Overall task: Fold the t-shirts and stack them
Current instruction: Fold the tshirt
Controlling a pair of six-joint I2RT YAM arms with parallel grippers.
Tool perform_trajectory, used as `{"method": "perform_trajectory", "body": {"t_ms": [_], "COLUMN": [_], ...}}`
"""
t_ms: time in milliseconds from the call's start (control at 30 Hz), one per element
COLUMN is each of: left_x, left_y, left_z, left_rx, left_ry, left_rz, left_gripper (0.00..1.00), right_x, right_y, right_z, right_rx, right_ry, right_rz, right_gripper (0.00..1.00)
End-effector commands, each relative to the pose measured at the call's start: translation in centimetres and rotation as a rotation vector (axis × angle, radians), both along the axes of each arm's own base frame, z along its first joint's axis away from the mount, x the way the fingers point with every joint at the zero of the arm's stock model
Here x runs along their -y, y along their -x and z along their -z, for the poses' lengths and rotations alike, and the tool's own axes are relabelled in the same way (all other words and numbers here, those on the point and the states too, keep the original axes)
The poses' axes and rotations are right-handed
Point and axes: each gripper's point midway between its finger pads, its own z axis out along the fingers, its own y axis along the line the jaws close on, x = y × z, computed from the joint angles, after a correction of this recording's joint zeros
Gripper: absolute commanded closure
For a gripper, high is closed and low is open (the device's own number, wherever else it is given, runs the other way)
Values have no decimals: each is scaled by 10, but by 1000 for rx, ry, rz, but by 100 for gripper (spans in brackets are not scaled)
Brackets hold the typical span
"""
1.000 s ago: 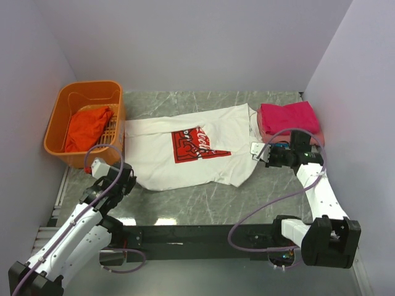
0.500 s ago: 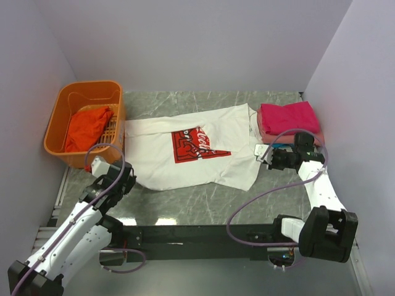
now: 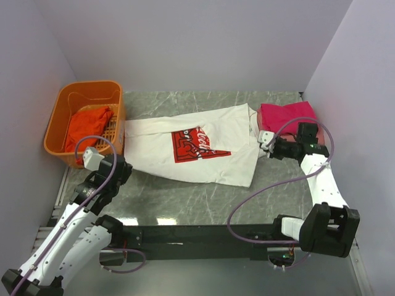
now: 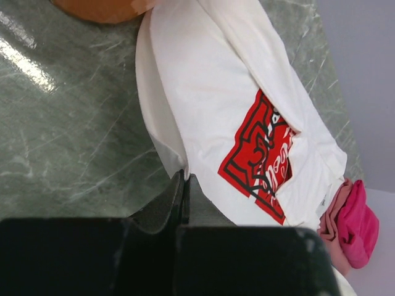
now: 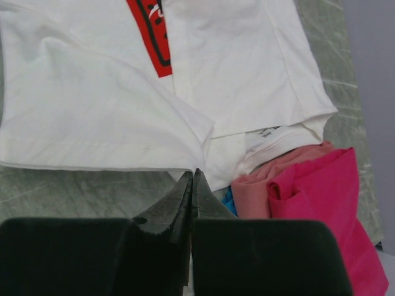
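Boxed in by plain pale walls [image 3: 203,43] on three sides: a grey-green marbled counter [image 3: 203,203]. Spread at a slant across its middle, a white cotton t-shirt with a red rectangular print [image 3: 154,161], collar end toward the right. At far left, a rigid orange plastic basket [image 3: 60,105] holding a crumpled orange-red shirt [image 3: 86,126]. At far right, a folded magenta shirt [image 3: 287,117] stacked on a pink one [image 5: 253,192], just beside the white shirt's collar. Compared with a second ago: near edge of the white shirt drawn away from the arm bases, so narrower now and running in one straight slant; both arms reached further out from their bases. Left hand [image 3: 121,168] stretched out well above the counter just beside the basket, fully closed, pinching the white shirt's left hem. Right hand [image 3: 262,143] bent in from the right, likewise closed tight on the shirt's edge next to the stack.
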Motion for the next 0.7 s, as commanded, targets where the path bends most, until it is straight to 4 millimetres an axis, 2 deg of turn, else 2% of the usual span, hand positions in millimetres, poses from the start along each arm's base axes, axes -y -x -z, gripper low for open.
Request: {"method": "perform_trajectory", "body": {"t_ms": [0, 167, 333, 500, 667], "left_x": [-8, -10, -12, -14, -17], "left_y": [-6, -9, -12, -16, -16], "left_z": [-26, -38, -59, -78, -87], "left_rx": [56, 82, 132, 169, 187], "left_ry": [-24, -23, -21, -27, -36], "left_rz": [-32, -52, -61, -69, -80], "left_gripper": [100, 100, 100, 100, 100], "right_x": [-7, -7, -7, -8, -9], "right_y": [-19, -29, -34, -34, -29], "right_z": [-39, -65, -91, -109, -124], "right_rx": [78, 120, 180, 214, 246], "right_ry": [-80, -109, -127, -149, -155], "right_rz": [9, 28, 46, 63, 72], "right_gripper": [100, 100, 100, 100, 100]}}
